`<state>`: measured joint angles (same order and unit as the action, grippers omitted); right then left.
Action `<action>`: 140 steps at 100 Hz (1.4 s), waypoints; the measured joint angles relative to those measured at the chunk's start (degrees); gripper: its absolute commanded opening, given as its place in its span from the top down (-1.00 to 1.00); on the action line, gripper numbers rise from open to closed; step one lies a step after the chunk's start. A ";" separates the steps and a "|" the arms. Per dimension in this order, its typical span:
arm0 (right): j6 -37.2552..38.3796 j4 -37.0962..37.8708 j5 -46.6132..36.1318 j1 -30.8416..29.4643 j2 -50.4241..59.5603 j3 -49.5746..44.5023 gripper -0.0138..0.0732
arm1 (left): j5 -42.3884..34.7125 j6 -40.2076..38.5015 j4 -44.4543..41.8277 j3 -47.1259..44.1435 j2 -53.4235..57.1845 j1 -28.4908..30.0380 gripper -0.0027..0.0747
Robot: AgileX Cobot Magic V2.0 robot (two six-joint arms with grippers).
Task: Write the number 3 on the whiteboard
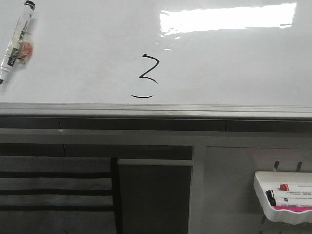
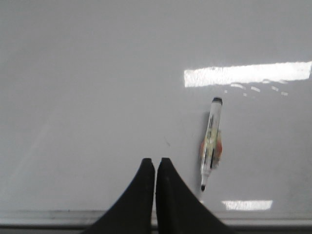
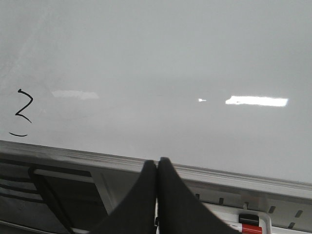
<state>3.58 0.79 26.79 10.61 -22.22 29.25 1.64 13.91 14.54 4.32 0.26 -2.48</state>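
A glossy whiteboard (image 1: 87,53) fills the upper front view, with a grey metal bottom edge. The number 3 (image 1: 147,75) is drawn on it in thin black strokes, an angular Z shape with a separate short curve below; the right wrist view also catches the number 3 (image 3: 22,111). A marker (image 1: 16,41) with a black cap lies against the board at its upper left, uncapped tip downward. In the left wrist view the marker (image 2: 211,143) is just beside my left gripper (image 2: 156,162), which is shut and holds nothing. My right gripper (image 3: 157,162) is shut and empty over the board's bottom edge.
A white marker tray (image 1: 285,197) hangs at the lower right and holds red and black capped markers (image 1: 287,194). Below the board runs a grey frame (image 1: 156,139) with dark panels and striped slats (image 1: 53,187) at lower left. Bright glare (image 1: 226,18) lies on the board's upper right.
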 measured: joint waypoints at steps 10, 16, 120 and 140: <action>0.09 0.00 0.00 0.00 0.00 0.00 0.84 | -1.13 0.00 0.00 -3.91 0.01 0.00 0.98; 0.09 0.00 0.00 0.00 0.00 0.00 0.84 | -1.10 0.00 0.00 -4.64 0.01 0.00 0.98; 0.12 0.00 -2.24 -0.42 2.29 -2.97 0.84 | -2.11 0.00 -0.80 -4.64 0.01 0.00 0.98; 0.12 0.04 -14.04 -4.98 13.01 -15.27 0.84 | -2.11 0.00 -0.80 -4.64 0.01 0.00 0.98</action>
<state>3.70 0.83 12.76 5.63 -9.21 13.97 -0.47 13.91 13.75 -0.32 0.27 -2.48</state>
